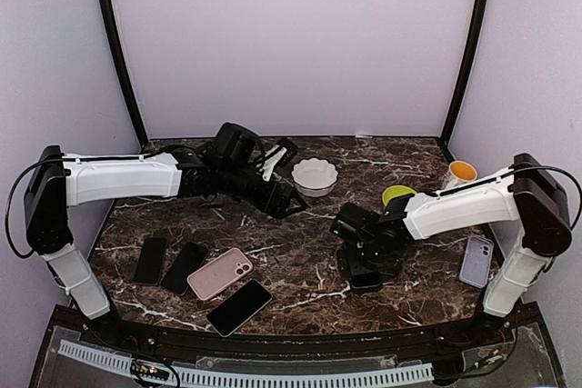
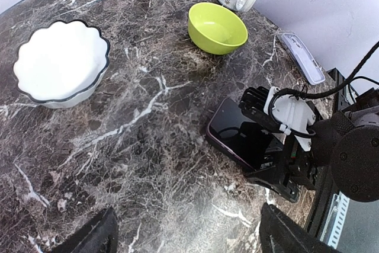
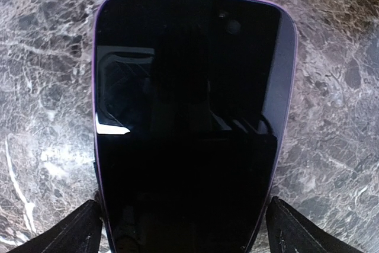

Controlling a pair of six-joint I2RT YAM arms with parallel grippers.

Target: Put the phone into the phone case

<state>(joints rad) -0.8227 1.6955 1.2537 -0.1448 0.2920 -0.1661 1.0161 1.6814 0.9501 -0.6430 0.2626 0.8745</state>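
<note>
Phone [image 3: 189,117] is not in its case yet [image 3: 96,87], and I hold left gripper [image 2: 189,233] and right gripper [image 3: 186,224] wide open, empty.

Smooth white shells along the long links of left arm [image 1: 118,177] and right arm [image 1: 459,209], with black blocks at shoulders, elbows and wrists. Thin black cable [image 1: 9,211] looped out beside the left shoulder. Tiny green light [image 1: 364,245] near the right wrist. Left gripper [image 2: 189,235] and right gripper [image 3: 183,229] black, with blunt wedge fingers [image 3: 71,229]. White bracket [image 2: 290,114] with a curled black lead atop the right one.
</note>
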